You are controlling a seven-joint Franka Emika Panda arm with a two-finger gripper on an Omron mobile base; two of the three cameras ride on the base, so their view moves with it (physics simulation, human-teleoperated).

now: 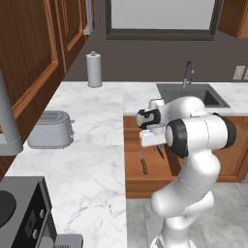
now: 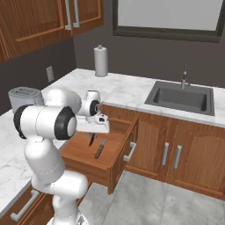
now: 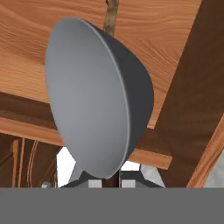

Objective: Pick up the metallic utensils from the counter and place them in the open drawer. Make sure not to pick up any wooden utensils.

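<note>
Gripper [image 3: 104, 177] clamped on grey spoon [image 3: 94, 100] over open drawer [image 2: 83, 154] w/ brown-handled utensil [image 2: 100, 149] inside.

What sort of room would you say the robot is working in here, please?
Almost certainly a home kitchen: a marble counter with a sink and tap, a toaster, a paper towel roll, and wooden cabinets with an open drawer.

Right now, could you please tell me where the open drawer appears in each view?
Left base view: drawer at centre, below the sink.
Right base view: centre-left, pulled out.
Hand view: its wood-grain floor behind the spoon.
Shared landmark: the sink, both base views.
</note>
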